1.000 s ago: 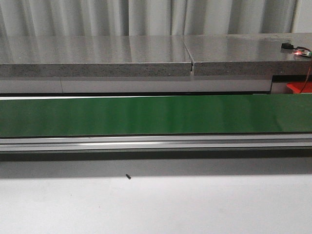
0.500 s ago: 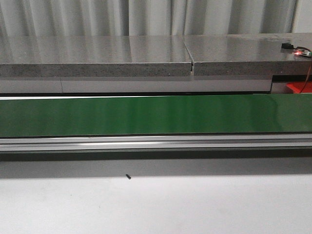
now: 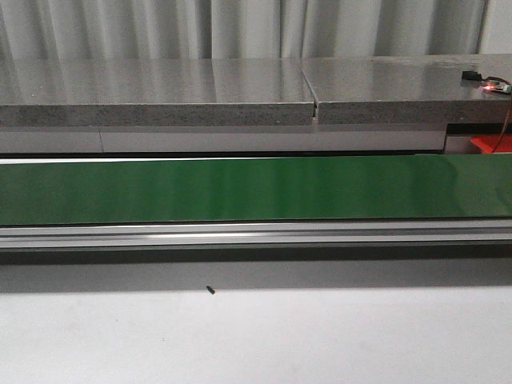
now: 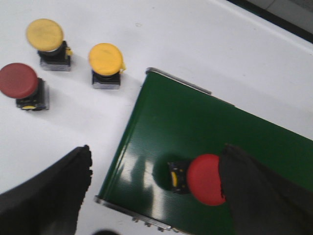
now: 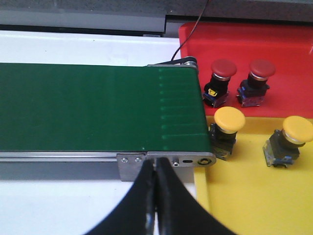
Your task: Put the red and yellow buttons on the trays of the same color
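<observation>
In the left wrist view my left gripper (image 4: pixel 156 156) is open wide over the end of the green belt (image 4: pixel 195 122). A red button (image 4: pixel 205 178) lies on its side on the belt, below my fingers, nearer to one than the other. On the white table beyond stand two yellow buttons (image 4: pixel 45 34) (image 4: pixel 105 58) and another red button (image 4: pixel 18 81). In the right wrist view my right gripper (image 5: pixel 156 166) is shut on nothing at the belt's other end. The red tray (image 5: pixel 288 44) holds two red buttons (image 5: pixel 223 68) (image 5: pixel 262 69). The yellow tray (image 5: pixel 244 196) holds two yellow buttons (image 5: pixel 230 119) (image 5: pixel 297 128).
The front view shows the long green belt (image 3: pixel 256 188), its metal rail (image 3: pixel 256 234), the white table (image 3: pixel 256 336) and a grey counter (image 3: pixel 160 92) behind; neither arm appears there. A metal end bracket (image 5: pixel 166 160) sits just ahead of my right fingertips.
</observation>
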{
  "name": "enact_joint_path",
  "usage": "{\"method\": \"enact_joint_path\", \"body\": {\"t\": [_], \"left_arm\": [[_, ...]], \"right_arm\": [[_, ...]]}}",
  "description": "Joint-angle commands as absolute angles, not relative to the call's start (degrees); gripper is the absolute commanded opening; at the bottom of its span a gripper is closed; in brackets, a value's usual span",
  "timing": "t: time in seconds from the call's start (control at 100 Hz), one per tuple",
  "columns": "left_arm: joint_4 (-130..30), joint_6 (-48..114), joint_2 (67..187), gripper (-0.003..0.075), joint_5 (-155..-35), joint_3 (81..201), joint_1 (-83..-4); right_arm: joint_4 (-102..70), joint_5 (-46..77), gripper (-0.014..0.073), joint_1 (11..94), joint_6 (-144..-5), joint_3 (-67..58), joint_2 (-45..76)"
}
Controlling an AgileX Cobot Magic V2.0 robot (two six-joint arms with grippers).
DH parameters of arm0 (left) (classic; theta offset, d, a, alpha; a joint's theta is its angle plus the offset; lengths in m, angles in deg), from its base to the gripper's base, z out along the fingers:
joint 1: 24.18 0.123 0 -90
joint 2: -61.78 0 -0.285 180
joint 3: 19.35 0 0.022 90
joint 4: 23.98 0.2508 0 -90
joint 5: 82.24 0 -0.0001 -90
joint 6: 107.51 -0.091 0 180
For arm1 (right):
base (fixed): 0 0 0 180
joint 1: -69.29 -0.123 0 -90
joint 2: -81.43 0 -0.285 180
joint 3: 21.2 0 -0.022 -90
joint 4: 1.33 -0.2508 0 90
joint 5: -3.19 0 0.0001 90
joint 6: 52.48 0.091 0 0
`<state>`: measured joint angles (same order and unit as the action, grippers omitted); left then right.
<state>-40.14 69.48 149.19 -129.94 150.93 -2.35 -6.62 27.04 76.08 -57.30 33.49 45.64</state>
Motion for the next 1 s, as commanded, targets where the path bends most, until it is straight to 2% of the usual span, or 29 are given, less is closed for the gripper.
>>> {"method": "enact_joint_path", "body": {"t": [0.0,0.43,0.99], "left_arm": [[-40.0,70.0,147.2,0.0532,-128.7,152.5,0.3],[-38.2,70.0,148.5,0.0531,-130.5,152.5,11.1],[-36.5,70.6,159.0,0.0512,-129.5,152.6,11.8]], "right_arm": [[-6.3,22.7,-0.0067,76.1,-57.5,32.0,45.6],[-6.3,22.7,-0.0067,76.1,-57.5,32.0,45.6],[-6.3,22.7,-0.0067,76.1,-57.5,32.0,45.6]]}}
